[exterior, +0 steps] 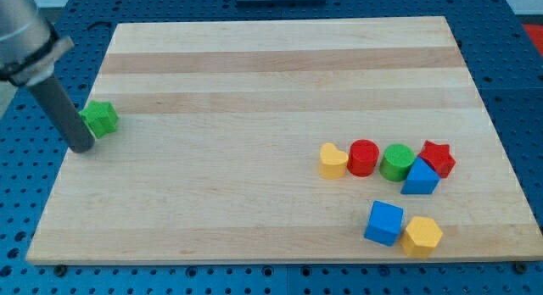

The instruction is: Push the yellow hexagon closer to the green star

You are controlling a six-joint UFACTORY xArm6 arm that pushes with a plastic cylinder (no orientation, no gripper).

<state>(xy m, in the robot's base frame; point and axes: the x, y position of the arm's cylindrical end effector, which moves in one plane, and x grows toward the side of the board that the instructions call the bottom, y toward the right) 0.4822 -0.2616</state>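
At the view's bottom right, nearest the board's front edge, the yellow hexagon (422,236) sits as a chunky, matte six-sided block. Touching its left side is a blue cube (384,223), turned slightly askew.

Above these lies a row of five blocks packed side by side. From the view's left: a yellow heart (333,160), a red cylinder (363,157), a green cylinder (396,162), then a blue triangle (420,178) leaning in front of a red star (437,158). The triangle touches both the green cylinder and the red star. All look like smooth painted blocks with soft edges.

The desk (254,159) is a pale wooden board made of glued planks, its grain running left to right, resting on a blue perforated base (526,117).

Far across, near the board's left edge, the green star (100,119) stands well apart from the yellow hexagon, almost the whole board between them. My tip (82,147) rests on the wood just beside the star's lower left, touching or nearly so. The end effector is a plain dark rod with a grey collar above; it has no jaws and holds nothing.
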